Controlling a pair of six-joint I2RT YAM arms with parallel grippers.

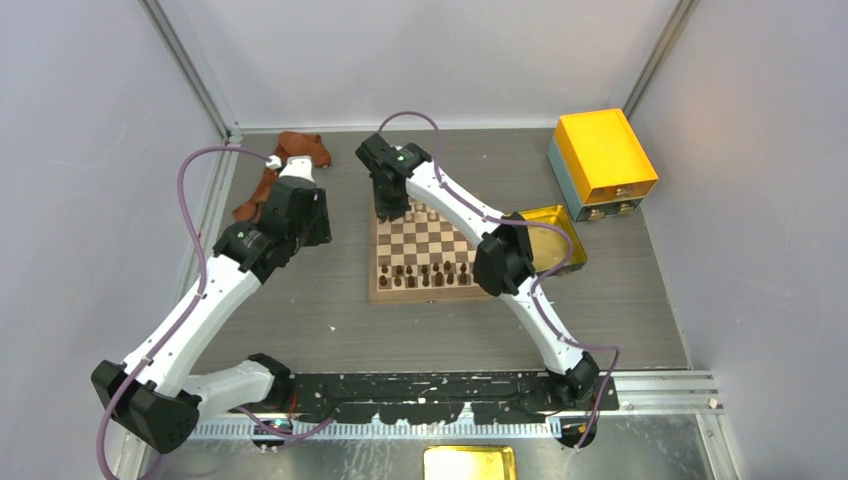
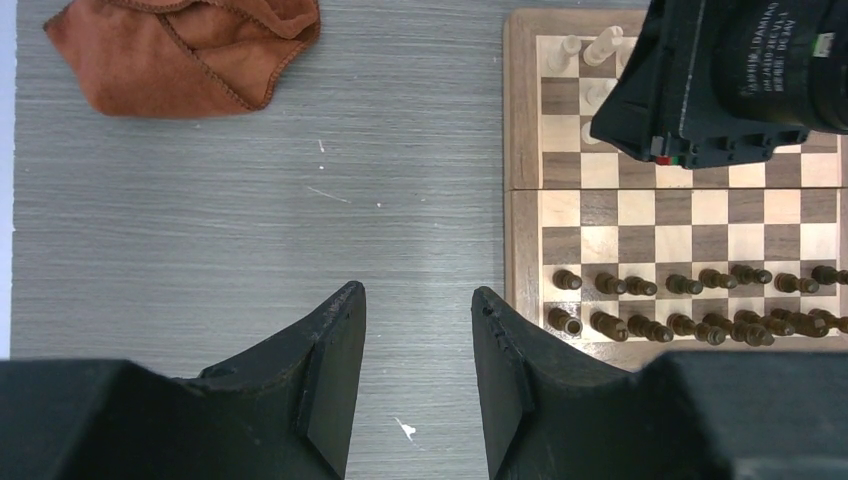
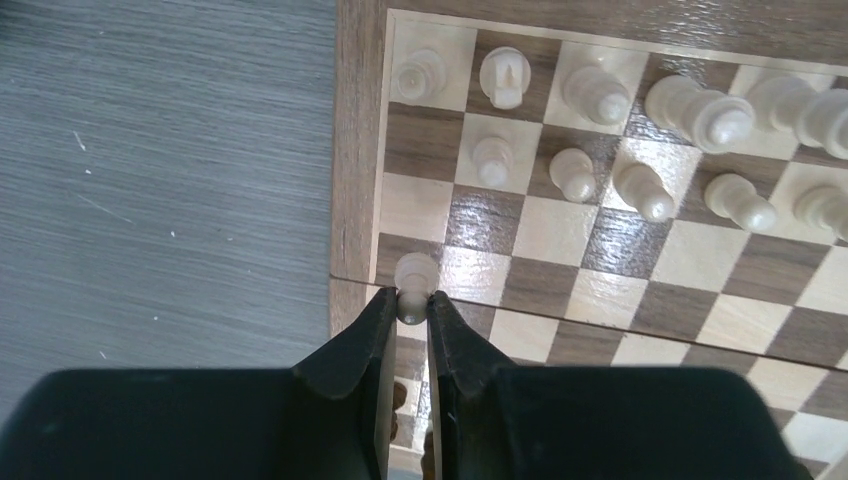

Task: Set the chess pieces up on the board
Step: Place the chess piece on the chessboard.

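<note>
Just inside the border of the square tan-and-brown wooden chessboard, the right gripper pinches a tiny pale cream wooden pawn, which a tilted release could topple against the neighbouring cream pawn.

Rust-brown cloth lies crumpled at the far left of the grey wood-grain table. Orange-yellow box with teal sides sits far right, with a shallow golden tray just beside it, nearer. Dark brown chessmen stand in two rows. A second golden tray sits at the near edge.
</note>
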